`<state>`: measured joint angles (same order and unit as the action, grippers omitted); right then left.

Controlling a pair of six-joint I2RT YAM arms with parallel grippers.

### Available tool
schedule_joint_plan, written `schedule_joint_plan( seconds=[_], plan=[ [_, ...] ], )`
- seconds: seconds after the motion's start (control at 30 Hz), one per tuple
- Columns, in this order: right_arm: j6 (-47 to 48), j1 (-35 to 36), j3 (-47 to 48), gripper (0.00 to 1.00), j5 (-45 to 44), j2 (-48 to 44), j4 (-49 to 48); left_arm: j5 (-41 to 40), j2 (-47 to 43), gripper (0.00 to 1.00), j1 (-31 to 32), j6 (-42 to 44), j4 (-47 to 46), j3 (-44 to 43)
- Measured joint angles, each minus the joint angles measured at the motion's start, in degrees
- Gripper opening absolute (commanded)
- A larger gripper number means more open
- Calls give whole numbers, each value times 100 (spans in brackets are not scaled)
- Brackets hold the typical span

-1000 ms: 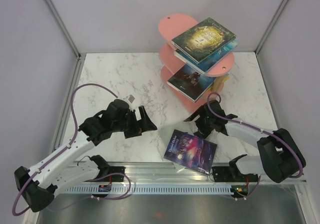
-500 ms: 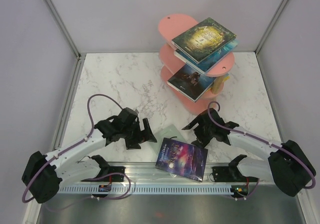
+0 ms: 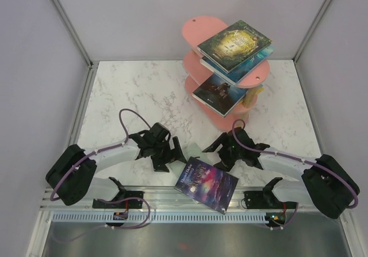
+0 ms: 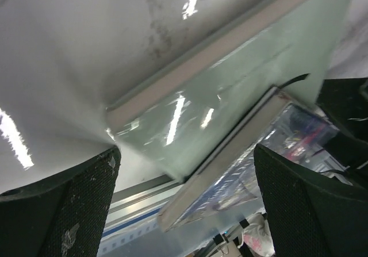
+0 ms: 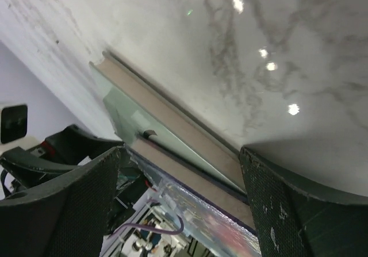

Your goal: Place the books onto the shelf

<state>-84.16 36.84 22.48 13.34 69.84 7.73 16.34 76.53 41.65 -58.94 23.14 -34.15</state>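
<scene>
A: Progress?
B: I count three books (image 3: 236, 43) on the shelf (image 3: 198, 27). Two to go: purple book (image 3: 206, 182) atop pale book (image 3: 192, 149) on the desk (image 3: 132, 90), between my left jaws and right jaws, both released, holding nothing.

a white marbled table (image 3: 144, 90) carries a pink three-tier shelf (image 3: 202, 26) at its far right, with a green-gold book (image 3: 234, 41) stacked on a teal-blue book (image 3: 257, 56) on the top board and a dark book (image 3: 218, 93) one board below. at the table's front edge, a purple galaxy book (image 3: 206, 179) overlaps a pale book (image 3: 193, 150).
</scene>
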Motion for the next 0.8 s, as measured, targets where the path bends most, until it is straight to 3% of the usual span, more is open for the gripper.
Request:
schedule_joint_plan(
  seconds=[0.3, 0.5, 0.6, 0.8],
  plan=[
    [-883, 1038, -278, 85, 444, 1093, -2437, 459, 90, 100, -188, -181, -815, 177],
    [-1095, 1443, -9, 84, 610, 1598, -2830, 411, 87, 100, -807, -28, -970, 162],
    [-1169, 1508, -61, 73, 564, 1626, -2959, 380, 9, 100, -977, 33, -1115, 223],
    [-1001, 1567, -321, 19, 597, 1569, -3842, 632, -564, 100, -1080, 9, -2155, 1062]
  ],
)
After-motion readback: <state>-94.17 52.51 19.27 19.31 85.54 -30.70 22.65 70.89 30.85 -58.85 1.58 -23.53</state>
